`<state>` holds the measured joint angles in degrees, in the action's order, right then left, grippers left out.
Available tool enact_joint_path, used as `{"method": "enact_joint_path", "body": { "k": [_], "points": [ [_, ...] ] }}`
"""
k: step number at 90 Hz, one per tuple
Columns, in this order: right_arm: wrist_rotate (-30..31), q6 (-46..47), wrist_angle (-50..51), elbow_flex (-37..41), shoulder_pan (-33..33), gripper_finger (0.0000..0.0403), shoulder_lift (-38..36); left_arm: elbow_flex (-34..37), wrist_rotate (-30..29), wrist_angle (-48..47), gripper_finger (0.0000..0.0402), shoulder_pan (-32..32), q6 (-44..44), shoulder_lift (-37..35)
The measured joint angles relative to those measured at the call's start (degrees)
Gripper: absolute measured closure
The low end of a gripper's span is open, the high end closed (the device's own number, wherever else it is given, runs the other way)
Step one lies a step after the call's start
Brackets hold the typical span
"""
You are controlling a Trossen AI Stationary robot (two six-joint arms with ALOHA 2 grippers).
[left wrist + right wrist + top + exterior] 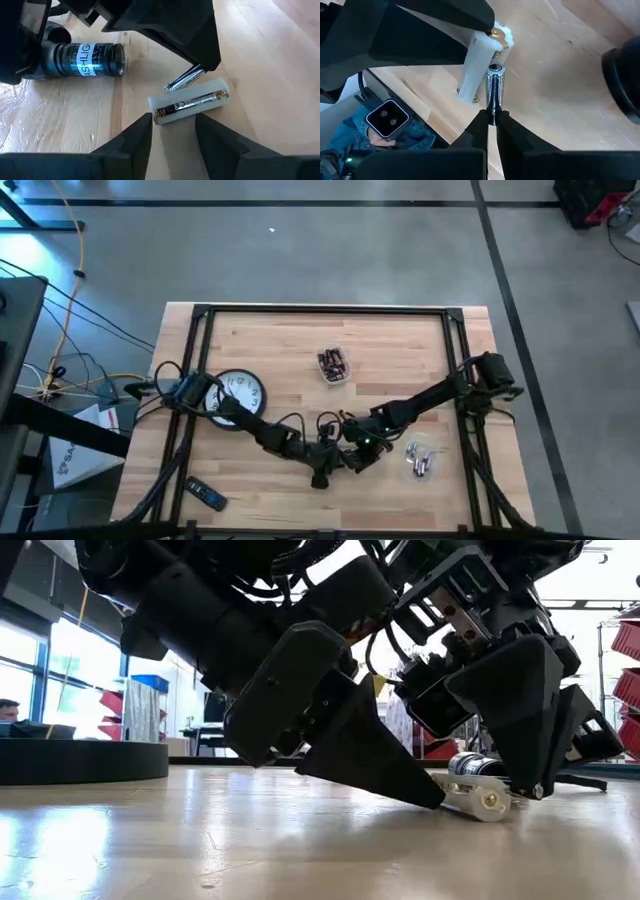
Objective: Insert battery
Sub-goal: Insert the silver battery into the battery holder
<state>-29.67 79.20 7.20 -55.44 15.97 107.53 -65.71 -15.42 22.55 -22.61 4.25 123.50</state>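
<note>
A white battery holder (192,106) with metal strips lies flat on the wooden table near its front middle. My left gripper (172,120) is open, and its fingertips stand at the holder's near long side. My right gripper (492,117) is shut on a silver-and-black battery (495,82), which sits right beside the holder (479,67) and parallel to it. In the left wrist view the battery (186,80) slants down toward the holder from under the right finger. A dark flashlight body (85,60) lies on its side just beyond. My left gripper meets the holder with its fingertips only: one fingertip (146,120) is at the holder's end (156,114), the other (202,120) at its long side. The holder is not between the fingers and lies flat on the table. My right gripper pinches the battery's rear end (492,107) between its two fingers, which lie along the battery. The battery points forward out of the fingers, its free end (495,68) alongside the holder.
A round clock (240,393) lies under my left arm. A small clear tub of batteries (333,365) stands at the far middle, a dark remote (207,496) at the near left, shiny small parts (420,461) at the near right. Black frame rails border the table.
</note>
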Motion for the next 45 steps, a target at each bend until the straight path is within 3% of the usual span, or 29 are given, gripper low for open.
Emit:
{"method": "enact_joint_path", "body": {
  "k": [45],
  "points": [
    [3.93,-2.82,-0.72,0.11,-0.15,0.0403,0.00,0.11,-0.75,1.52,0.0268,0.00,0.00,0.35]
  ]
}}
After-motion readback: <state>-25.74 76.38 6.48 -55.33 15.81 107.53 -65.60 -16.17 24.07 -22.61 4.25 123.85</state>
